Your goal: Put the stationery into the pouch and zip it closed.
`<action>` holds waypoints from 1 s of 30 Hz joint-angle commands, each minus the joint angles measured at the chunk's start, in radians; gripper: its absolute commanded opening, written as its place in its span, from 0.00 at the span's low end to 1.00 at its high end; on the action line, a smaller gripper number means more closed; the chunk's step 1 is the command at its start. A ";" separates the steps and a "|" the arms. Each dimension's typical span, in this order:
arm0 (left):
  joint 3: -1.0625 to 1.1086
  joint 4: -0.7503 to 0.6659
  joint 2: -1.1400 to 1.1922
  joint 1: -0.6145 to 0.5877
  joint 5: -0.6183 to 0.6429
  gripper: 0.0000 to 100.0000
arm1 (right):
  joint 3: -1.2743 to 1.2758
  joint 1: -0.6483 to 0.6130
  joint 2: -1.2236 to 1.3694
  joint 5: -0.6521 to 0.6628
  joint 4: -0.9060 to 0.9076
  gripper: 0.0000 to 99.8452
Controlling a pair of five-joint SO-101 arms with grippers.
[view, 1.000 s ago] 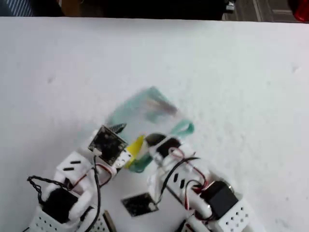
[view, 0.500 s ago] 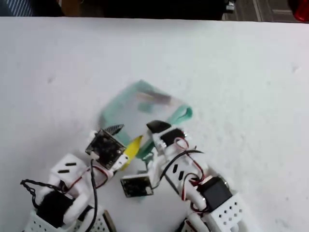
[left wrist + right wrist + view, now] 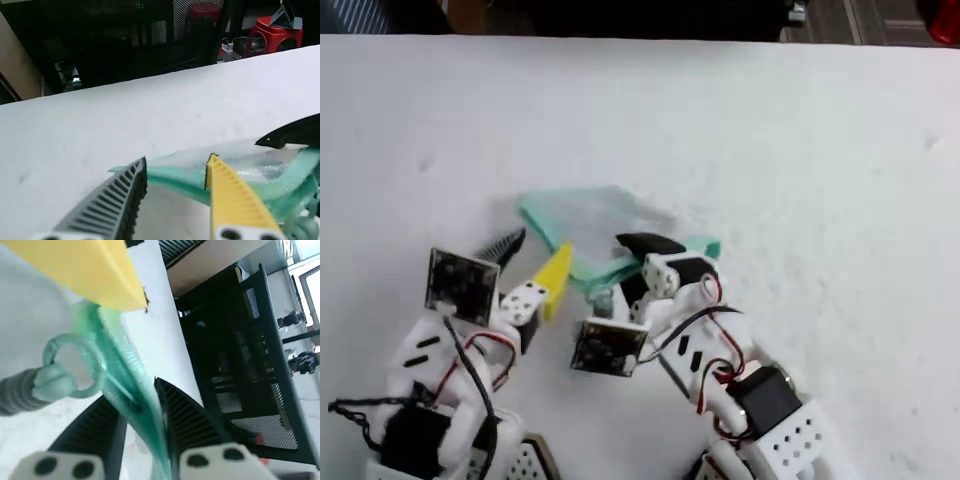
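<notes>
The translucent teal pouch lies on the white table in front of both arms, with faint shapes inside it. My right gripper is shut on the pouch's zip edge; in the right wrist view its two black fingers clamp the teal strip, and the ring pull hangs just off them. My left gripper is open at the pouch's near left corner. Its grey finger and yellow finger stand apart with the pouch's edge just beyond their tips, and nothing is held.
Bare white tabletop stretches to the far edge and to both sides. Beyond that edge are dark room furniture and a red stool. The two arms' bodies crowd the near edge of the table.
The left arm has swung to the left and its fingers now stand apart. The pouch has shifted left and sits lower and flatter. The right gripper has stayed on the zip edge.
</notes>
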 commanded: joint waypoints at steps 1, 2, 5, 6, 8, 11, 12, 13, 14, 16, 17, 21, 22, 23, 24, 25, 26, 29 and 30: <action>-0.014 0.026 -0.127 -0.002 0.000 0.22 | -0.043 0.007 -0.031 -0.078 -0.065 0.02; -0.015 0.026 -0.148 -0.001 0.000 0.22 | -0.043 0.002 -0.031 -0.104 -0.067 0.02; -0.015 0.032 -0.139 -0.001 0.000 0.22 | -0.034 -0.022 -0.030 -0.166 -0.088 0.02; -0.018 0.032 -0.137 -0.001 0.000 0.22 | -0.026 -0.028 -0.030 -0.180 -0.096 0.02; -0.021 0.026 -0.137 -0.001 0.002 0.22 | -0.009 -0.038 -0.030 -0.190 -0.113 0.02; -0.017 0.003 -0.137 0.004 0.003 0.22 | 0.029 -0.071 -0.030 -0.190 -0.116 0.02; -0.015 -0.008 -0.137 0.015 0.002 0.22 | 0.041 -0.088 -0.030 -0.190 -0.116 0.02; -0.014 -0.011 -0.137 0.036 0.000 0.22 | 0.051 -0.102 -0.030 -0.190 -0.116 0.02; -0.014 -0.011 -0.137 0.065 0.000 0.22 | 0.057 -0.111 -0.030 -0.190 -0.116 0.02; -0.014 -0.009 -0.137 0.122 -0.002 0.22 | 0.060 -0.114 -0.030 -0.190 -0.116 0.02; -0.014 -0.009 -0.137 0.145 -0.002 0.22 | 0.060 -0.113 -0.028 -0.190 -0.116 0.02; -0.023 0.012 -0.137 0.225 -0.034 0.22 | 0.068 -0.113 -0.028 -0.190 -0.117 0.02; -0.025 0.023 -0.137 0.262 -0.075 0.22 | 0.069 -0.113 -0.028 -0.192 -0.117 0.02; -0.025 0.038 -0.137 0.300 -0.118 0.22 | 0.072 -0.113 -0.028 -0.192 -0.127 0.02; -0.025 0.055 -0.137 0.335 -0.153 0.22 | 0.074 -0.113 -0.028 -0.192 -0.130 0.02; -0.025 0.063 -0.137 0.360 -0.178 0.21 | 0.074 -0.113 -0.028 -0.192 -0.130 0.02; -0.025 0.064 -0.137 0.374 -0.186 0.21 | 0.072 -0.113 -0.028 -0.192 -0.128 0.02; -0.025 0.064 -0.137 0.375 -0.184 0.21 | 0.071 -0.113 -0.030 -0.218 -0.127 0.02; -0.025 0.066 -0.137 0.374 -0.184 0.21 | 0.068 -0.111 -0.030 -0.238 -0.127 0.02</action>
